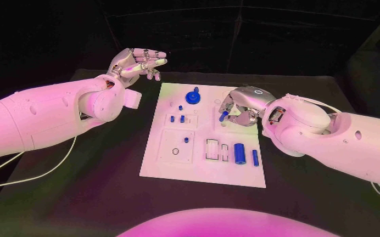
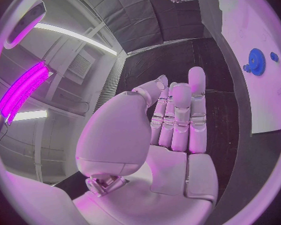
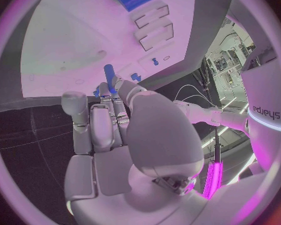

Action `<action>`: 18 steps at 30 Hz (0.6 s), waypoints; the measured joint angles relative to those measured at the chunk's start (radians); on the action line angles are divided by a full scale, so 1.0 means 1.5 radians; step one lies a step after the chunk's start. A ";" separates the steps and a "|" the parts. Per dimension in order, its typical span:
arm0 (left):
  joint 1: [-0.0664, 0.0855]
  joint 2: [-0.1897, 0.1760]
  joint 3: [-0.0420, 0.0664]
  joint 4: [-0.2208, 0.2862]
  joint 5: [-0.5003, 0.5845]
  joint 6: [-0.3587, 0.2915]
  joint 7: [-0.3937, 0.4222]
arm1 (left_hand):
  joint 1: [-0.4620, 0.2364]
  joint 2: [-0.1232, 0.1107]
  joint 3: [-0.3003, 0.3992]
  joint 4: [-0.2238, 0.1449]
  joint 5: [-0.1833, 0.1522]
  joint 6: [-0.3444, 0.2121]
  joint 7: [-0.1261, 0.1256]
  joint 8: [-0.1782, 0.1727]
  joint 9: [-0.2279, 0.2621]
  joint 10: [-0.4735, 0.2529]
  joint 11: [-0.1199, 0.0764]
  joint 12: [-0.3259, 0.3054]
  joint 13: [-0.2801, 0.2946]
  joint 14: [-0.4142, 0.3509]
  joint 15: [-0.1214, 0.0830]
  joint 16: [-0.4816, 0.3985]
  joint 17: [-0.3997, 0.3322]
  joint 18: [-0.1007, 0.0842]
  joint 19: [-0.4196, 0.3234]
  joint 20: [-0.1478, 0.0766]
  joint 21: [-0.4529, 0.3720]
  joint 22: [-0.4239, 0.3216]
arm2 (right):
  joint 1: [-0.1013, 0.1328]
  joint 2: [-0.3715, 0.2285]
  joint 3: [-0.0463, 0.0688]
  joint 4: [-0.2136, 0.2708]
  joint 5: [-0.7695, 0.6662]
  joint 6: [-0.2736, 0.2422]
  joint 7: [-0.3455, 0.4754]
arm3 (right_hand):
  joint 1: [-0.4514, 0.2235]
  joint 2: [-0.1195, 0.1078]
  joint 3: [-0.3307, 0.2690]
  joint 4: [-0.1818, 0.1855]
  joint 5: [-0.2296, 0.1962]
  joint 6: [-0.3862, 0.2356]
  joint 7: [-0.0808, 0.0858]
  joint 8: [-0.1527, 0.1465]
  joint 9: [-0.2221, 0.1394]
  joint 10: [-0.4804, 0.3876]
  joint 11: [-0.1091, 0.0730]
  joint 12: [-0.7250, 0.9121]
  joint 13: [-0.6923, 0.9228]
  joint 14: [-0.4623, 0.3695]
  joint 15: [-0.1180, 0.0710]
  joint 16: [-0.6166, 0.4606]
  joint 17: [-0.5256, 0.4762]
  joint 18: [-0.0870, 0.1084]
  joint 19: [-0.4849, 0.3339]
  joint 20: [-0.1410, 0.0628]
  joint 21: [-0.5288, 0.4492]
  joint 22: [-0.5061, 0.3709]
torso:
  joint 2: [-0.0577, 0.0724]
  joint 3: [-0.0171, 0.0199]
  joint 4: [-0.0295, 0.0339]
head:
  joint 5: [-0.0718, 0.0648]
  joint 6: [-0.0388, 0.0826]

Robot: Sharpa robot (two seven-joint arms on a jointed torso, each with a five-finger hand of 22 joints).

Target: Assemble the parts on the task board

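Note:
The white task board lies in the middle of the black table. On it are a blue gear, small blue pegs standing in holes, a thick blue cylinder and a thin blue rod. My right hand hovers over the board's right side and pinches a small blue peg between thumb and finger; the right wrist view shows this peg at the fingertips above the board. My left hand is raised beyond the board's far left corner, fingers apart, holding nothing.
Rectangular slots and a square recess with a ring mark the board's near half. In the left wrist view the gear and the board's edge lie beside my left hand. A white cable trails on the table at left.

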 measured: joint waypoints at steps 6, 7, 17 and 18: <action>0.000 0.001 0.000 0.000 0.000 0.000 0.000 | 0.000 0.000 0.000 0.000 0.000 0.000 0.000 0.000 0.000 0.000 0.000 0.000 0.000 0.000 0.000 0.000 0.000 0.000 0.000 0.000 0.000 0.000 | 0.002 0.004 0.001 0.044 0.004 -0.028 0.010 | 0.000 0.000 0.009 -0.003 0.005 0.000 0.000 -0.001 -0.001 0.000 0.000 -0.002 0.000 0.000 0.000 0.004 0.006 0.000 0.000 0.000 0.004 0.005 | 0.001 -0.0001 0.0000 | 0.003 0.001; 0.000 0.002 0.000 0.000 0.000 0.000 0.000 | 0.000 0.000 0.000 0.000 0.000 0.000 0.000 0.000 0.000 0.000 0.000 0.000 0.000 0.000 0.000 0.000 0.000 0.000 0.000 0.000 0.000 0.000 | 0.002 0.010 0.001 0.049 0.005 -0.032 0.013 | 0.000 0.000 0.009 -0.003 0.005 0.000 0.000 -0.001 -0.001 0.000 0.000 -0.003 0.000 0.000 0.000 0.004 0.006 0.000 0.000 0.000 0.004 0.005 | 0.001 -0.0001 0.0000 | 0.005 0.001; 0.000 0.009 0.000 -0.001 0.000 0.002 0.000 | 0.000 0.000 0.000 0.000 0.000 0.000 0.000 0.000 0.000 0.000 0.000 0.000 0.000 0.000 0.000 0.000 0.000 0.000 0.000 0.000 0.000 0.000 | -0.007 0.096 0.001 0.043 0.011 -0.047 0.041 | 0.003 -0.004 0.011 -0.006 0.005 0.002 0.002 -0.004 -0.001 0.000 0.000 -0.004 -0.001 0.000 0.000 0.004 0.006 0.000 0.000 0.000 0.004 0.005 | 0.002 -0.0001 0.0008 | 0.014 -0.005; 0.000 0.010 0.000 -0.001 0.000 0.002 0.000 | 0.000 0.000 0.000 0.000 0.000 0.000 0.000 0.000 0.000 0.000 0.000 0.000 0.000 0.000 0.000 0.000 0.000 0.000 0.000 0.000 0.000 0.000 | -0.013 0.105 0.001 0.038 0.011 -0.047 0.045 | 0.003 -0.004 0.011 -0.006 0.005 0.002 0.002 -0.004 -0.001 0.000 0.000 -0.004 -0.001 0.000 0.000 0.004 0.006 0.000 0.000 0.000 0.004 0.004 | 0.002 -0.0001 0.0008 | 0.015 -0.006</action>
